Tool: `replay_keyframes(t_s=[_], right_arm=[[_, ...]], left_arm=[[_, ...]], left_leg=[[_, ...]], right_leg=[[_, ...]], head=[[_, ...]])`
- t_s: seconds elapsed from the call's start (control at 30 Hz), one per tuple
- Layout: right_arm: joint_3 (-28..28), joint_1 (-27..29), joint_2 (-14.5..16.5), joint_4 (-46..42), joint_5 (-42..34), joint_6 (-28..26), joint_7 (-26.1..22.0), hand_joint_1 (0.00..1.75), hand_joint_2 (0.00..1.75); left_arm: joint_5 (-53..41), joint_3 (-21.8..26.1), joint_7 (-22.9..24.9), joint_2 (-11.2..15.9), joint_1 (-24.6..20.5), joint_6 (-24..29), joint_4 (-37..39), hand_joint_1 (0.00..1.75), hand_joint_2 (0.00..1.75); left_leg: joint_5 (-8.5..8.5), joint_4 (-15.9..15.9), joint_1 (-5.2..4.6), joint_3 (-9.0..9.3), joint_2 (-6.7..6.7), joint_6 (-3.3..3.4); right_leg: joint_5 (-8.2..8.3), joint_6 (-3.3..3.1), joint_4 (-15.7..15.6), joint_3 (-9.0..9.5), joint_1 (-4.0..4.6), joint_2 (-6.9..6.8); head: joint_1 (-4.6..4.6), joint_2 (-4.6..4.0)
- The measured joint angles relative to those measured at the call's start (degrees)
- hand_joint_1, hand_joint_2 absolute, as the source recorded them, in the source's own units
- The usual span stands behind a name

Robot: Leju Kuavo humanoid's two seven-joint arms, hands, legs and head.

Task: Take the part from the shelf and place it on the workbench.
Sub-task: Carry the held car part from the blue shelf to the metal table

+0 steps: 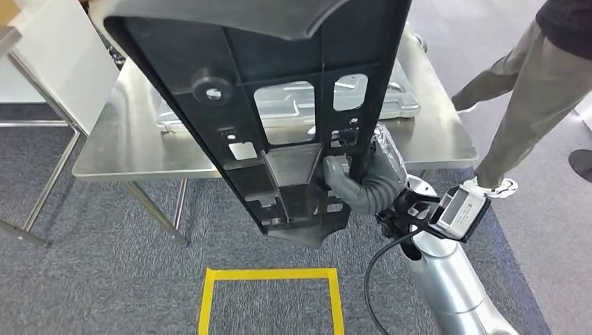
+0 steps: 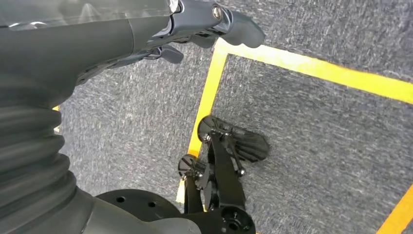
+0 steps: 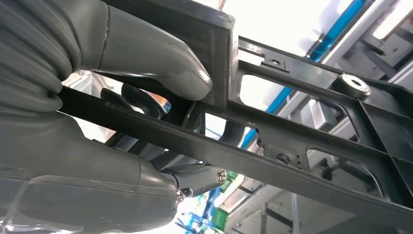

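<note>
A long black plastic part point(image 1: 279, 105) with ribs and cut-out windows hangs upright right in front of my head camera. My right hand point(image 1: 357, 185) grips it near its lower end, the grey thumb point(image 3: 146, 56) pressed on one rib and darker fingers wrapped behind a bar of the part point(image 3: 302, 146). The part hangs above the near edge of the steel workbench point(image 1: 132, 143) and hides much of it. My left hand point(image 2: 195, 29) hangs over grey carpet and holds nothing, its fingers spread out.
A silver moulded panel point(image 1: 394, 105) lies on the workbench behind the part. A person point(image 1: 530, 84) stands at the bench's right end. Yellow floor tape point(image 1: 269, 275) marks a square on the carpet point(image 1: 105, 279). A white board on a metal frame point(image 1: 49, 63) stands left.
</note>
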Motion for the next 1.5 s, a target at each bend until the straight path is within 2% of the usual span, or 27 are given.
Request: replay_keyframes(t_s=[0.07,0.13,0.23,0.27,0.3,0.33,0.37,0.43,0.5,0.6,0.67,0.73,0.77,0.8,0.83,0.9,0.93,0.97,1.1,1.17,1.23,1.27,1.3,1.33,1.4,1.43,1.5], right_arm=[[0.13,0.22,0.0,-0.24,0.16,0.0,-0.16,1.75,1.75],[0.19,0.16,0.0,-0.57,0.25,-0.07,-0.26,1.75,1.75],[0.31,0.1,0.0,-0.81,0.33,-0.28,-0.01,1.75,1.75],[0.38,0.1,0.0,-0.8,0.35,-0.36,0.15,1.75,1.75],[0.46,0.09,0.01,-0.8,0.36,-0.45,0.27,1.75,1.75],[0.54,0.05,0.01,-0.8,0.36,-0.54,0.32,1.75,1.75],[0.6,-0.01,0.02,-0.8,0.36,-0.65,0.26,1.75,1.75],[0.68,-0.14,0.05,-0.81,0.24,-0.93,-0.53,1.75,1.75],[0.7,-0.21,0.12,-0.99,0.02,-1.2,-1.73,1.75,1.75],[0.68,-0.09,0.15,-1.8,-0.46,-1.63,-2.95,1.75,1.75],[0.5,0.14,0.15,-2.82,-1.17,-2.09,-3.55,1.75,1.75],[0.12,0.75,0.15,-3.85,-2.54,-2.33,-3.69,1.75,1.75],[-0.14,1.2,0.13,-4.21,-3.45,-2.3,-3.65,1.75,1.75],[-0.41,1.64,0.1,-4.44,-4.35,-2.15,-3.66,1.75,1.75],[-0.71,2.02,0.06,-4.61,-5.1,-1.97,-3.78,1.75,1.75],[-1.25,2.52,-0.01,-4.88,-5.84,-1.57,-4.4,1.75,1.75],[-1.49,2.7,-0.03,-4.98,-5.94,-1.4,-4.73,1.75,1.75],[-1.71,2.88,-0.04,-5.09,-5.98,-1.21,-4.95,1.75,1.75],[-2.52,3.65,-0.21,-5.69,-5.88,-0.76,-5.28,1.75,1.75],[-2.95,3.71,-0.36,-6.04,-5.87,-0.77,-5.35,1.75,1.75],[-3.23,3.98,-0.47,-6.18,-5.87,-0.81,-5.43,1.75,1.75],[-3.33,4.22,-0.52,-6.17,-5.88,-0.84,-5.45,1.75,1.75],[-3.43,4.47,-0.56,-6.17,-5.88,-0.88,-5.5,1.75,1.75],[-3.55,4.68,-0.6,-6.17,-5.84,-0.96,-5.58,1.75,1.75],[-3.88,4.97,-0.67,-6.28,-5.47,-1.32,-5.84,1.75,1.75],[-4.02,5.05,-0.73,-6.37,-5.23,-1.53,-5.94,1.75,1.75],[-4.25,5.26,-0.84,-6.59,-4.91,-1.82,-5.99,1.75,1.75]], left_arm=[[-0.17,0.0,-0.04,0.01,0.01,-0.04,0.0,0.0,1.75],[-0.44,0.0,0.0,0.02,0.03,-0.13,0.0,0.0,1.75],[-0.69,0.0,0.2,0.05,-0.07,-0.19,0.0,0.0,1.75],[-0.72,0.0,0.25,0.07,-0.08,-0.16,0.0,0.0,1.75],[-0.74,0.0,0.3,0.09,-0.08,-0.12,0.0,0.0,1.75],[-0.76,0.01,0.34,0.09,-0.08,-0.08,0.0,0.0,1.75],[-0.81,0.01,0.39,0.09,-0.08,-0.03,0.0,0.0,1.75],[-1.04,0.02,0.4,0.08,-0.17,0.0,-0.01,0.0,1.75],[-1.28,0.02,0.31,0.11,-0.34,0.0,-0.02,0.0,1.75],[-1.55,0.02,0.26,0.34,-0.44,-0.03,-0.02,0.0,1.75],[-1.73,0.03,0.26,0.56,-0.54,-0.09,-0.02,0.0,1.75],[-1.84,0.04,0.28,0.79,-0.55,-0.14,-0.02,0.0,1.75],[-1.93,0.04,0.31,0.91,-0.47,-0.17,-0.02,0.0,1.75],[-2.05,0.04,0.36,0.99,-0.38,-0.21,-0.02,0.0,1.75],[-2.2,0.04,0.4,1.06,-0.28,-0.26,-0.02,0.0,1.75],[-2.46,0.04,0.49,1.15,-0.15,-0.34,-0.02,0.0,1.75],[-2.59,0.04,0.53,1.19,-0.14,-0.39,-0.01,0.0,1.75],[-2.74,0.04,0.56,1.26,-0.17,-0.45,-0.01,0.0,1.75],[-3.16,0.04,0.6,1.56,-0.39,-0.59,0.0,0.0,1.75],[-3.34,0.04,0.6,1.57,-0.48,-0.66,0.0,0.0,1.75],[-3.56,0.04,0.61,1.6,-0.54,-0.72,0.0,0.0,1.75],[-3.65,0.04,0.62,1.62,-0.54,-0.74,0.0,0.0,1.75],[-3.7,0.04,0.62,1.64,-0.51,-0.77,0.0,0.0,1.75],[-3.75,0.04,0.61,1.67,-0.49,-0.82,0.0,0.0,1.75],[-3.83,0.04,0.57,1.7,-0.48,-0.97,0.0,0.0,1.75],[-3.85,0.04,0.53,1.7,-0.51,-1.07,0.0,0.0,1.75],[-4.0,0.04,0.49,1.76,-0.65,-1.18,-0.01,0.0,1.75]], left_leg=[[-0.27,-0.46,0.05,0.63,-0.04,1.0],[-0.5,-0.86,0.07,1.5,-0.05,1.75],[-1.2,-0.9,-0.27,2.18,-0.08,2.41],[-1.52,-0.87,-0.44,2.51,-0.12,2.49],[-1.88,-0.85,-0.6,2.95,-0.17,2.52],[-2.28,-0.84,-0.75,3.51,-0.22,2.49],[-2.73,-0.85,-0.86,4.14,-0.25,2.43],[-3.45,-0.88,-0.98,4.92,-0.3,2.06],[-3.72,-0.76,-0.98,5.15,-0.29,1.39],[-4.44,1.05,-0.97,5.35,-0.18,0.28],[-6.77,5.98,-0.66,2.81,-0.11,-0.48],[-9.44,13.04,-0.15,-1.77,-0.08,-1.16],[-9.82,15.13,0.13,-3.54,-0.07,-1.38],[-8.88,15.07,0.38,-4.32,-0.06,-1.58],[-6.72,12.83,0.63,-4.03,-0.06,-1.75],[-1.6,5.18,1.03,-1.66,-0.42,-2.19],[-0.6,2.22,1.01,-0.64,-0.65,-2.12],[-0.18,0.54,0.91,-0.04,-0.87,-1.88],[-0.71,-0.41,0.64,1.18,-0.44,0.13],[-1.06,-0.66,0.55,2.04,-0.04,0.9],[-1.63,-0.68,0.25,2.57,0.35,1.42],[-1.96,-0.67,0.05,2.87,0.52,1.54],[-2.35,-0.67,-0.15,3.29,0.64,1.59],[-2.79,-0.68,-0.34,3.86,0.72,1.59],[-3.76,-0.74,-0.65,5.2,0.82,1.5],[-4.17,-0.79,-0.77,5.71,0.85,1.36],[-4.67,-0.8,-0.88,6.27,0.99,0.88]], right_leg=[[-0.15,0.64,0.73,0.05,-0.1,-0.09],[-1.99,0.96,4.46,-1.75,-0.19,-0.17],[-5.97,1.07,15.08,-8.52,-0.13,-0.2],[-5.79,0.98,16.67,-10.17,-0.11,-0.2],[-4.42,0.8,16.17,-10.81,-0.07,-0.2],[-1.94,0.49,13.37,-10.22,0.02,-0.21],[1.03,0.02,9.12,-8.93,0.2,-0.23],[3.62,-0.77,2.73,-6.77,0.78,-0.33],[3.46,-1.27,0.98,-6.18,1.13,-0.35],[3.89,-1.94,0.11,-4.65,0.68,-0.33],[3.51,-2.2,-0.19,-3.64,0.41,-0.43],[2.85,-2.19,-0.21,-3.07,0.3,-0.33],[2.51,-2.08,-0.2,-2.73,0.22,-0.15],[2.14,-1.9,-0.19,-2.29,0.09,0.11],[1.74,-1.67,-0.18,-1.73,-0.09,0.4],[0.89,-1.07,-0.15,-0.55,-0.45,0.98],[0.54,-0.7,-0.13,-0.23,-0.56,1.27],[0.22,-0.29,-0.14,-0.08,-0.59,1.55],[-0.29,1.15,1.29,-0.1,-0.6,1.77],[-2.28,1.44,6.01,-2.56,-0.59,0.9],[-4.95,1.57,13.67,-7.5,-0.49,0.28],[-5.38,1.53,16.31,-9.67,-0.46,0.2],[-4.63,1.34,16.89,-10.9,-0.39,0.17],[-2.65,1.01,15.18,-10.96,-0.25,0.13],[2.66,-0.14,7.88,-8.83,0.32,-0.25],[3.77,-0.69,4.61,-7.81,0.66,-0.55],[4.02,-1.43,1.74,-6.85,1.12,-0.92]], head=[[0.09,0.0],[0.25,0.01],[0.46,0.0],[0.46,0.0],[0.46,-0.01],[0.46,-0.01],[0.46,-0.01],[0.3,0.0],[0.21,0.0],[0.18,0.0],[-0.07,0.01],[-0.23,0.0],[-0.21,-0.01],[-0.21,0.0],[-0.22,0.0],[-0.22,0.0],[-0.28,0.0],[-0.3,0.0],[-0.24,0.01],[-0.04,0.01],[0.14,0.0],[0.16,-0.01],[0.16,-0.01],[0.17,-0.01],[0.15,-0.01],[0.06,-0.01],[0.0,-0.01]])
